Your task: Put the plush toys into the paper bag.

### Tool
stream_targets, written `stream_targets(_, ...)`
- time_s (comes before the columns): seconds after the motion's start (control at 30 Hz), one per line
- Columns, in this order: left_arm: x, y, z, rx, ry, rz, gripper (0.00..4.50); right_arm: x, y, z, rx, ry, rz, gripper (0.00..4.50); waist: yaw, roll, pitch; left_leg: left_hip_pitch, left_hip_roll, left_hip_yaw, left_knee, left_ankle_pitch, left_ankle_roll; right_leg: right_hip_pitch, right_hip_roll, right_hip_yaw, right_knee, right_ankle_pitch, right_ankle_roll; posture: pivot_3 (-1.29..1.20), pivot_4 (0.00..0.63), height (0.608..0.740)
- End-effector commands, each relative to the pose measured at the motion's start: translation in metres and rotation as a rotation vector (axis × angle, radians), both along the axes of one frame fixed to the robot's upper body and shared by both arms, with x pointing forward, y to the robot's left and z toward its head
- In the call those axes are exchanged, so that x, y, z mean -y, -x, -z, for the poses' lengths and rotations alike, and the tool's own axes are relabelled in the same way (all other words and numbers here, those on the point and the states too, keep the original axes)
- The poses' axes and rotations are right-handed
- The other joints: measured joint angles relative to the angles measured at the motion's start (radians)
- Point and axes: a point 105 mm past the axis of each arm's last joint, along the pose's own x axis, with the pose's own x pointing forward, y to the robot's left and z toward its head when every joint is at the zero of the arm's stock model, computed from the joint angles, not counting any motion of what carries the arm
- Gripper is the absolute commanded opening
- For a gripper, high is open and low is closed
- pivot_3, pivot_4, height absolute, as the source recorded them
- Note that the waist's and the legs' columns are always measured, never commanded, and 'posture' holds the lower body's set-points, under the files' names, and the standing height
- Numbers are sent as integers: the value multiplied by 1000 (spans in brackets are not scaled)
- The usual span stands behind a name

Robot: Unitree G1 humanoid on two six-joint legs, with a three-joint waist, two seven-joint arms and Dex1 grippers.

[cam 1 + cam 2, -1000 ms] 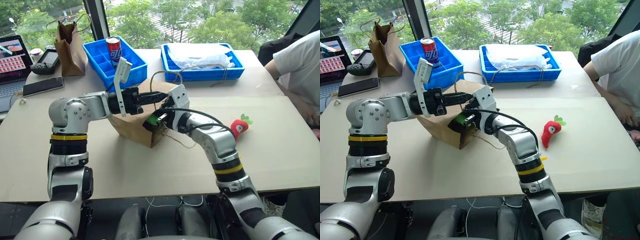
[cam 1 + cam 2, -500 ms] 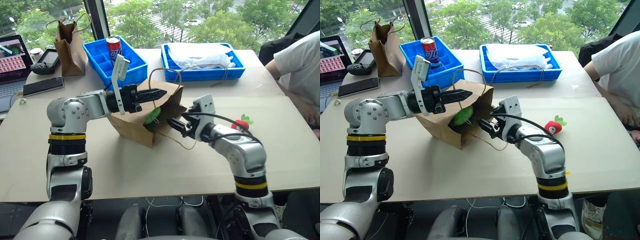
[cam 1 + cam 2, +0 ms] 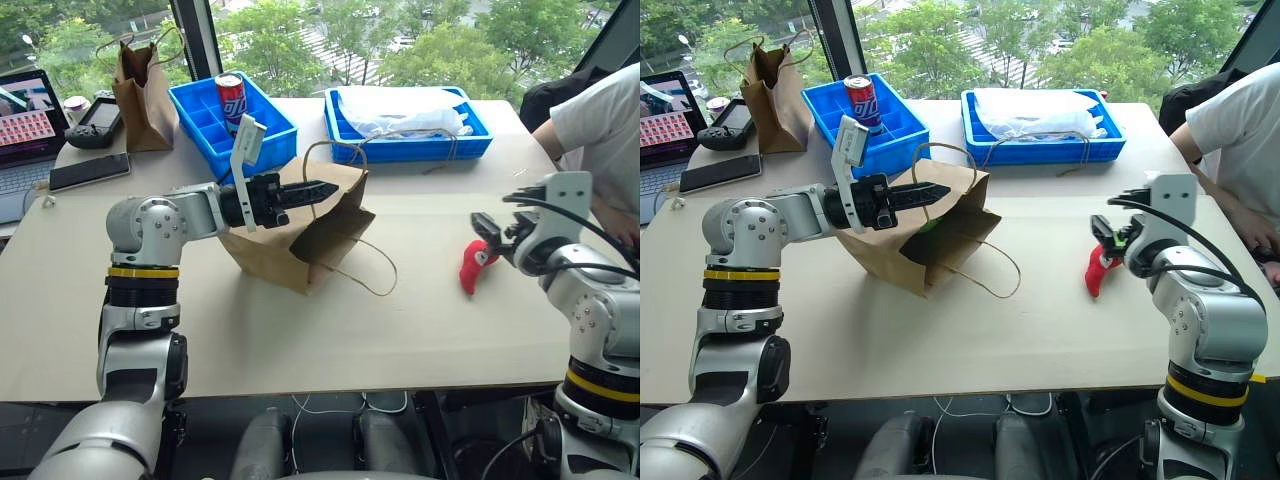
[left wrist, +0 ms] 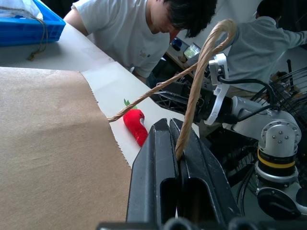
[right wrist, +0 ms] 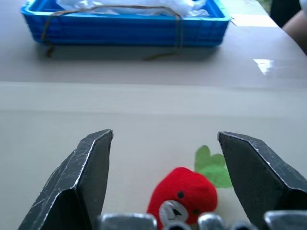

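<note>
One plush toy, the red strawberry (image 3: pixel 1100 268), is lying near the counter's right edge, not yet bagged. Right hand (image 3: pixel 1110 232) is hovering over it, fingers spread wide and empty. Left hand (image 3: pixel 312 189) is pinching the twine handle (image 4: pixel 201 72), holding the paper bag (image 3: pixel 290 240) open mid-counter. Next: lowering, closing on the strawberry.

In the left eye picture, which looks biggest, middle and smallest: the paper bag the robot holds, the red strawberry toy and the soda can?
1. The paper bag, biggest by far.
2 and 3. The soda can and the red strawberry toy look much alike; the can stands farther from the camera, so I won't rank them.
</note>
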Motion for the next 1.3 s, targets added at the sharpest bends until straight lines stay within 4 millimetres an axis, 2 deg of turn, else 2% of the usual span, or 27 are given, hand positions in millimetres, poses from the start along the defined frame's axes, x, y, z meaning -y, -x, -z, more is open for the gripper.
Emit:
stream_targets(0.03,5,3,-17,69,13,27,0,0,-3,19,-29,7,42,3909,-6,0,0,0,0,0,0,0,0,0,0,0,0,0,0,0,150,740)
stream_targets(0.2,4,3,-18,74,11,20,0,-7,-5,63,-103,-83,58,3909,-5,0,0,0,0,0,0,0,0,0,0,1,1,0,0,0,150,740)
stream_targets(0.23,4,2,-18,74,11,19,0,-7,-4,70,-112,-95,63,3404,-5,0,0,0,0,0,0,0,0,0,0,1,1,0,0,0,150,740)
stream_targets(0.3,3,2,-18,75,11,17,0,-3,-2,74,-107,-80,78,2840,-3,0,0,0,0,0,0,0,0,0,0,1,0,0,0,0,150,740)
stream_targets(0.4,1,2,-19,77,10,12,0,-1,-2,56,-12,-50,48,1840,-3,0,0,0,0,0,1,0,0,1,-1,1,0,0,0,0,150,740)
stream_targets(0.43,1,2,-18,77,8,11,0,-4,-3,45,29,-23,10,1357,-3,0,0,0,0,0,1,0,0,1,0,1,0,0,0,0,150,740)
stream_targets(0.47,1,2,-18,77,7,9,0,-7,-2,36,53,21,-38,1135,-3,0,0,1,0,0,1,0,0,1,0,1,0,0,0,0,150,740)
stream_targets(0.57,1,2,-18,77,6,10,0,-34,0,4,135,209,-279,117,-4,4,2,0,0,0,0,0,0,0,0,2,0,0,0,0,150,740)
stream_targets(0.63,2,2,-18,77,6,11,0,-49,5,-5,150,284,-401,47,-4,4,2,0,0,0,0,0,0,0,0,2,0,0,0,0,150,740)
stream_targets(0.73,4,2,-19,80,8,18,0,-89,22,-16,132,392,-706,47,-6,4,2,1,0,0,0,0,0,0,2,1,0,0,0,0,150,740)
stream_targets(0.93,6,2,-20,82,10,23,0,-144,52,-11,27,412,-1068,47,-1,4,3,1,0,-1,1,0,0,1,1,1,0,0,0,0,150,740)
stream_targets(1.13,6,3,-20,82,8,20,0,-196,29,-29,187,468,-1156,47,-1,3,3,0,0,-1,2,0,0,1,1,1,1,0,0,0,150,740)
stream_targets(1.23,5,2,-22,86,9,15,0,-224,17,-28,220,474,-1197,47,-2,3,3,0,0,-1,2,0,0,0,1,1,1,0,0,0,150,740)
stream_targets(1.3,5,3,-22,87,9,17,0,-231,10,-24,223,489,-1203,47,-2,3,3,0,0,-1,2,0,0,0,2,0,1,0,0,0,150,740)
